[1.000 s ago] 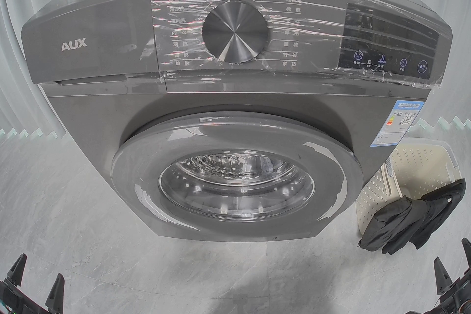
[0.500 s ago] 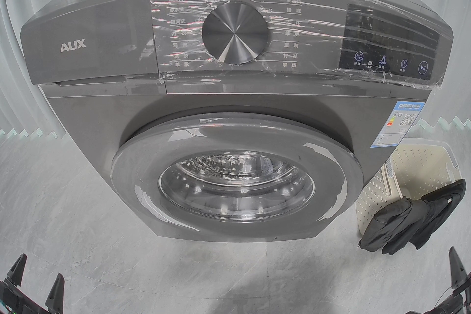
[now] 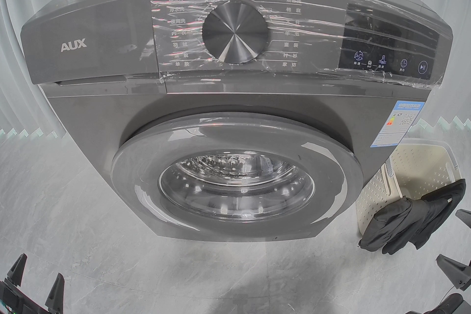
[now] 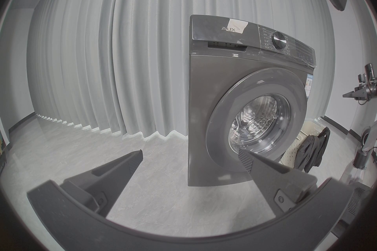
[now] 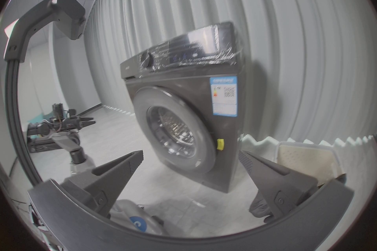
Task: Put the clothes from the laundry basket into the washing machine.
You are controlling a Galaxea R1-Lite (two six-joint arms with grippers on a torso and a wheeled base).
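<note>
Nothing is loaded yet: the dark clothes (image 3: 407,224) hang over the rim of the laundry basket (image 3: 427,168) just right of the washing machine (image 3: 235,99), whose round door (image 3: 237,177) is shut. Your left gripper (image 3: 39,271) and right gripper (image 3: 454,239) are spread wide and empty, low before the machine. You have yet to open the door, grasp the clothes and load them.

Bright, even light; glare streaks on washing machine (image 3: 93,118) panel wrap (image 3: 304,30) and door glass (image 3: 236,185); fisheye bending at edges.
</note>
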